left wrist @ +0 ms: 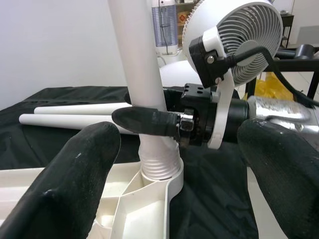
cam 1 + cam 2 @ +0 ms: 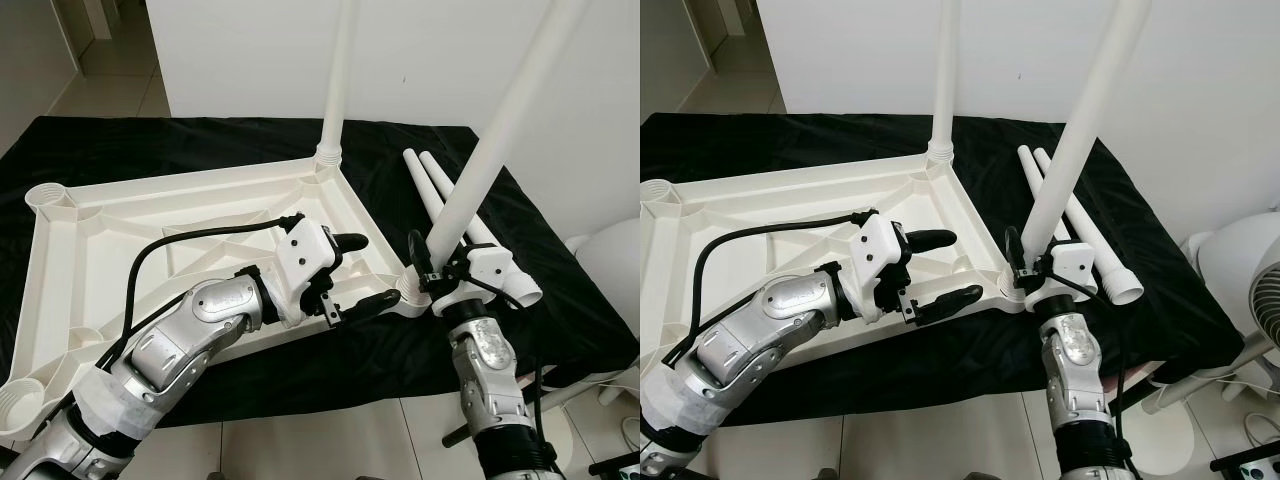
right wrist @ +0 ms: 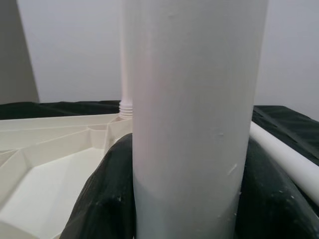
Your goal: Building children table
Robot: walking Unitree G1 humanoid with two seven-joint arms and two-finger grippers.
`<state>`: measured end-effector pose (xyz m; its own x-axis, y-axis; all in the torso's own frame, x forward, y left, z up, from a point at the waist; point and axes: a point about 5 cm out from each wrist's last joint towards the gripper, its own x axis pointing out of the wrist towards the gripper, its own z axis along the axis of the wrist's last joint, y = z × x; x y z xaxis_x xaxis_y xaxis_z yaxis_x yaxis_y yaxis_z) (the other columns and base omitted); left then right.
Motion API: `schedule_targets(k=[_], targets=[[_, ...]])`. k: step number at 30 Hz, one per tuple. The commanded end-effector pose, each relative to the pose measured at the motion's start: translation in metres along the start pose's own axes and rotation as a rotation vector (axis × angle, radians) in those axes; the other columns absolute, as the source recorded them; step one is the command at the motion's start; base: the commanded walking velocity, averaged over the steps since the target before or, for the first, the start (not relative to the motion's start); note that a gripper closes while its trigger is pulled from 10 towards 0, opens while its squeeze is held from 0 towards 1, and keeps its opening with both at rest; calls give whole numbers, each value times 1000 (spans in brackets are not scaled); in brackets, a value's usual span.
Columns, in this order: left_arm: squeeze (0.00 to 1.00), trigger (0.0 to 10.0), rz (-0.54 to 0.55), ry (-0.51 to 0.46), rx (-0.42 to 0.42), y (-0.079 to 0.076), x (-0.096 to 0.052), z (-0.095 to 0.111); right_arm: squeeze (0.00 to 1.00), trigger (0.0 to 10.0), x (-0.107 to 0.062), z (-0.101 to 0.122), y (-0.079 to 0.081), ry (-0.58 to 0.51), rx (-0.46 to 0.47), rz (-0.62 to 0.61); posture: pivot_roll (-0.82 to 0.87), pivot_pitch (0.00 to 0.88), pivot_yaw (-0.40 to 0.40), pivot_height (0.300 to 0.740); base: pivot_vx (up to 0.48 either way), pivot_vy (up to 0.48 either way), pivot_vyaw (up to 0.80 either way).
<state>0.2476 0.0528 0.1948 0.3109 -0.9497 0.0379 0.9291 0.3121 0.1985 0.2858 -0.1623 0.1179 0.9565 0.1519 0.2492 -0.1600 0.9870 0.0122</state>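
Fingers (image 1: 144,121) around unmarked table leg (image 2: 478,165)

A cream-white plastic ribbed tabletop (image 2: 200,200) and plain white round plastic legs (image 2: 440,195) lie on a plain black cloth (image 2: 150,140); at three o'clock, a white-and-grey fan (image 2: 1265,290).

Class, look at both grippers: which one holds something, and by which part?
The right gripper clasps the near table leg low on its shaft, just above the corner socket. The left gripper is open, holding nothing.

the right pincer (image 2: 428,268) clamps a white leg (image 2: 487,140) standing in the upturned tabletop's (image 2: 150,215) near corner socket; the left pincer (image 2: 358,272), fingers apart, hovers just beside it.
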Motion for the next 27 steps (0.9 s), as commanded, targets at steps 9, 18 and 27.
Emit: schedule_targets(k=[9,18,27], targets=[[0,10000,-113,-1,16,-5,1,3,0,10000,-14,-20,6,117,-52,-286,43,11,-45,740,0,0,0],[0,10000,-101,-3,18,-3,1,4,0,10000,-15,-26,24,133,8,-370,46,14,-47,740,0,0,0],[0,10000,-97,-4,17,-3,0,4,0,10000,-14,-22,25,122,-27,-384,47,13,-47,740,0,0,0]])
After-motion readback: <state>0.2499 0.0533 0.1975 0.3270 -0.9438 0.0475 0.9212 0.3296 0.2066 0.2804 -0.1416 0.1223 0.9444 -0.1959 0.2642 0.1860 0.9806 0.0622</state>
